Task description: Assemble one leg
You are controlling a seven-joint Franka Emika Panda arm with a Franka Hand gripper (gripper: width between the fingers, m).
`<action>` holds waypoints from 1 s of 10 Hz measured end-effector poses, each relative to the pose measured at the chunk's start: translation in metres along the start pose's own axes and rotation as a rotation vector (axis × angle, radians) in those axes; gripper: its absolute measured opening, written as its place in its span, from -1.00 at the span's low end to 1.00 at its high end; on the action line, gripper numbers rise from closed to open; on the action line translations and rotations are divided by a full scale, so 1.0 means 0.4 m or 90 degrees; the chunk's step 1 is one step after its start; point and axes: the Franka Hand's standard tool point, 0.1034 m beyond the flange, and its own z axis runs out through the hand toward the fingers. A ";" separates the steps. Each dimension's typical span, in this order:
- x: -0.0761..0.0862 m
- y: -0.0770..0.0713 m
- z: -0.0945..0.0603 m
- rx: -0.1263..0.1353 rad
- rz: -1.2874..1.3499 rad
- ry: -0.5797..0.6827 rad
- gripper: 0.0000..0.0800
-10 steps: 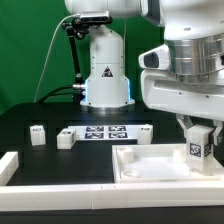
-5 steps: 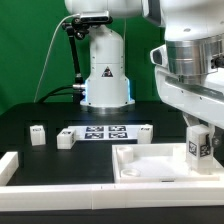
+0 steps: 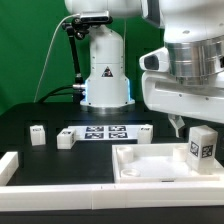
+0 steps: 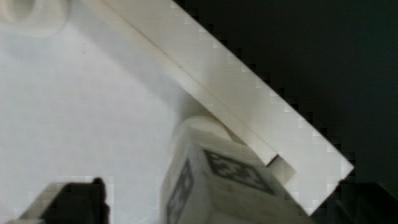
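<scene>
A leg [image 3: 203, 146], a small white post with a square tag mark on its face, stands upright on the large flat white panel [image 3: 150, 165] near its corner at the exterior view's right. My gripper [image 3: 191, 123] hangs just above it, open; one fingertip [image 3: 177, 127] shows beside the leg's top, apart from it. In the wrist view the leg [image 4: 222, 175] stands between the two dark fingers [image 4: 71, 200] with a gap on each side, on the panel [image 4: 89, 100] by its raised rim.
Three more white legs [image 3: 38, 134] [image 3: 67, 138] [image 3: 145, 131] lie on the black table around the marker board [image 3: 105, 132]. A long white rail [image 3: 60, 186] runs along the front edge. The robot base [image 3: 105, 70] stands behind.
The fingers were closed around the leg before. Now they have spread, leaving the leg standing on the panel.
</scene>
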 end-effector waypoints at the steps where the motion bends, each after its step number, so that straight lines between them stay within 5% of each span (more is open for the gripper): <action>1: 0.000 -0.002 0.001 -0.002 -0.070 0.002 0.62; 7: 0.020 -0.018 0.008 -0.026 -0.517 0.028 0.62; 10: 0.031 -0.014 0.010 -0.022 -0.582 0.039 0.62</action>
